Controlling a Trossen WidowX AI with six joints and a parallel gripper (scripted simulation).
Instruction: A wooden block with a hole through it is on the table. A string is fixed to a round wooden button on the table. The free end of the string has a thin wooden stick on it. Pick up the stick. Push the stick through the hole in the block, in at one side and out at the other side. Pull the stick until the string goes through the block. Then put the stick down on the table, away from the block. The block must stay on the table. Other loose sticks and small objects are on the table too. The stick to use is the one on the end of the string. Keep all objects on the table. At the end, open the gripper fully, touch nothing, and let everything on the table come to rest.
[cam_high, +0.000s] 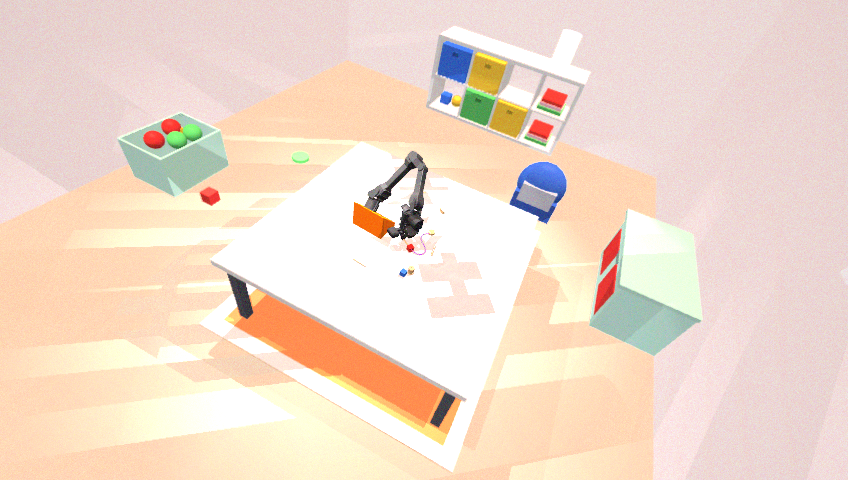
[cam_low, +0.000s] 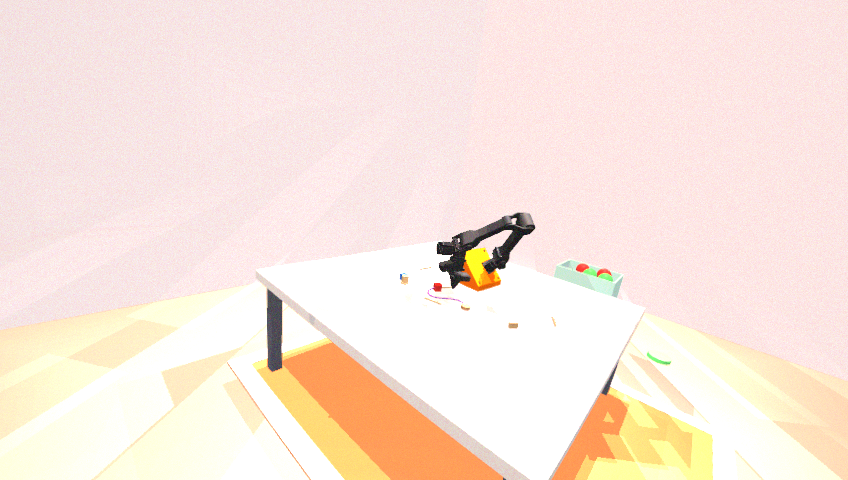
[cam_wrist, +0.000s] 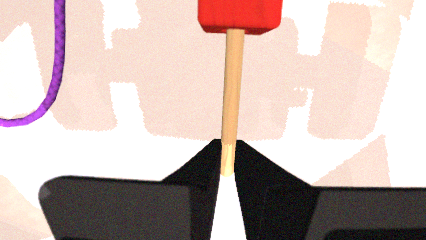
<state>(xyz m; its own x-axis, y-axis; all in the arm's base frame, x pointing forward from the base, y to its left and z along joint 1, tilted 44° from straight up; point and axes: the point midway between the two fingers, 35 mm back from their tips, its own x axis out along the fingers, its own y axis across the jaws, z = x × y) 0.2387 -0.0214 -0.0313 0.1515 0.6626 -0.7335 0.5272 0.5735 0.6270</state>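
The red block (cam_high: 410, 248) (cam_low: 437, 286) (cam_wrist: 240, 16) is on the table. The wooden stick (cam_wrist: 233, 90) comes out of the block's side that faces my gripper (cam_wrist: 227, 146) (cam_low: 454, 286). My gripper is shut on the near end of this stick, clear of the block. A long part of the stick shows between fingers and block. The block's far side is outside the wrist view, so where the string enters is hidden. The purple string (cam_high: 420, 253) (cam_low: 443, 297) (cam_wrist: 59, 55) curves from near the block to the round wooden button (cam_high: 432, 232) (cam_low: 465, 307).
An orange wedge-shaped object (cam_high: 368, 220) (cam_low: 479, 277) stands beside the arm. A loose stick (cam_high: 359, 262), a blue cube (cam_high: 403, 272) and a small tan piece (cam_high: 411, 270) (cam_low: 404, 279) lie on the table. Another loose stick (cam_low: 433, 300) lies near the string. A brown piece (cam_low: 512, 325) lies beyond the button.
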